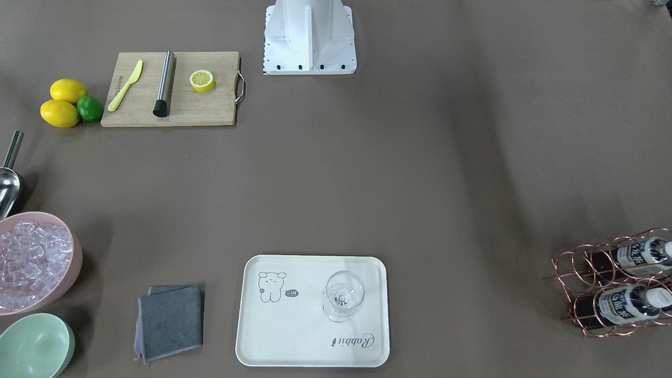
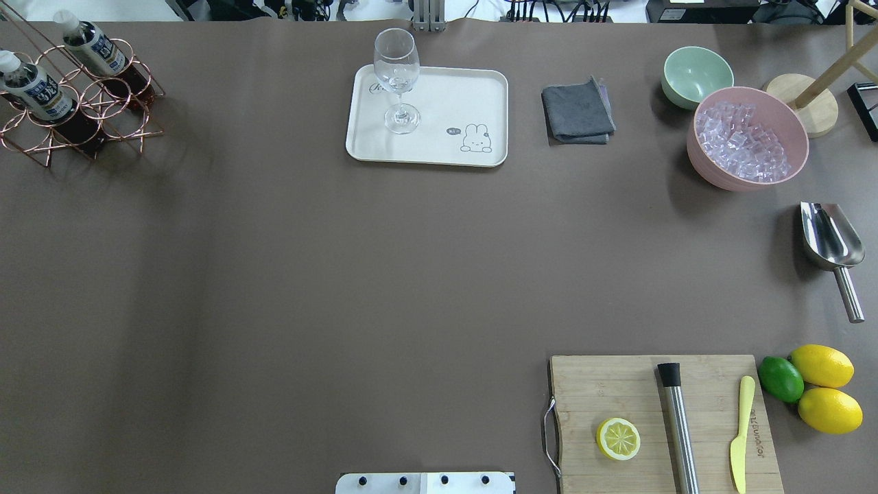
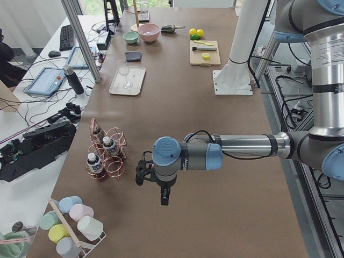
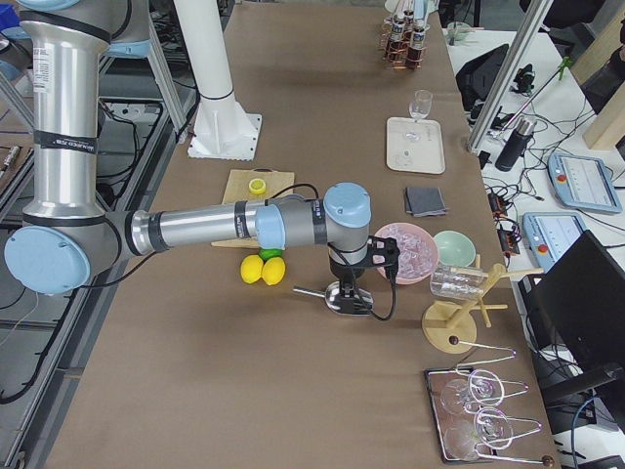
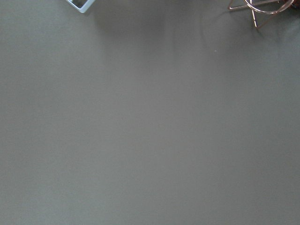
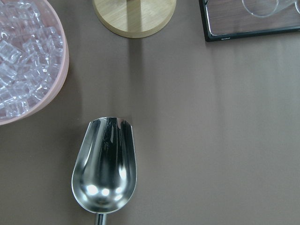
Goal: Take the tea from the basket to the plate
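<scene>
Three tea bottles (image 1: 627, 304) (image 1: 640, 253) lie in the copper wire basket (image 1: 583, 268) at the table's end on my left; two also show in the overhead view (image 2: 34, 89) (image 2: 96, 48). The cream plate (image 1: 294, 336) with the rabbit drawing sits at the far middle of the table and carries a wine glass (image 1: 344, 296). My left gripper (image 3: 164, 200) hangs over bare table beside the basket (image 3: 115, 161), apart from it; I cannot tell if it is open. My right gripper (image 4: 350, 293) hangs above the metal scoop (image 6: 105, 164); I cannot tell its state.
A wooden cutting board (image 2: 658, 418) holds a lemon half, a steel muddler and a yellow knife. Lemons and a lime (image 2: 816, 384) lie beside it. A pink ice bowl (image 2: 748, 137), a green bowl (image 2: 696, 72), a grey cloth (image 2: 576, 110) and a wooden glass stand (image 6: 133, 16) are at the right end.
</scene>
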`<state>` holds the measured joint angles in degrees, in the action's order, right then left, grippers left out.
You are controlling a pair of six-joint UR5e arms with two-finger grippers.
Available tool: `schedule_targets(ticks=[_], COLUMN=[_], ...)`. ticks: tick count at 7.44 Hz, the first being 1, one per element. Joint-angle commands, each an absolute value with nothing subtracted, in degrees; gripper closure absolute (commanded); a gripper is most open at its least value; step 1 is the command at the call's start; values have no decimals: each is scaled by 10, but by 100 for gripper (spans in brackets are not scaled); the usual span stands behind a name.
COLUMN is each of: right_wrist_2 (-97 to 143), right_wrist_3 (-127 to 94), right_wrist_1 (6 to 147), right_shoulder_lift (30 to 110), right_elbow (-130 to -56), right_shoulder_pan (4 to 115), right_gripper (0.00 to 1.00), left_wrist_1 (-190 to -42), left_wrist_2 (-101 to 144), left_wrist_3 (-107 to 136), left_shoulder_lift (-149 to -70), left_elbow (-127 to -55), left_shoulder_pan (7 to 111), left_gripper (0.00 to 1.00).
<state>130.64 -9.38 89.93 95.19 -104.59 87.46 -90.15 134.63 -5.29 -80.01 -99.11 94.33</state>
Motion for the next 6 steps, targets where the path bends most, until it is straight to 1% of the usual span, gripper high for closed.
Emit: schedule_targets(ticks=[1, 6], right_wrist_2=[1308, 1307], right_wrist_3=[-94, -94], right_wrist_1=[884, 883], right_shoulder_lift=[953, 953], right_elbow=[-1043, -1046], right_shoulder_pan=[868, 868], right_gripper=[0, 0], left_wrist_1=[-901, -903], left_wrist_2=[1352, 1352], left_wrist_3=[-52, -53], left_shoulder_lift=[-806, -798], left_elbow=[-998, -1006], left_shoulder_pan=[920, 922], left_gripper=[2, 3])
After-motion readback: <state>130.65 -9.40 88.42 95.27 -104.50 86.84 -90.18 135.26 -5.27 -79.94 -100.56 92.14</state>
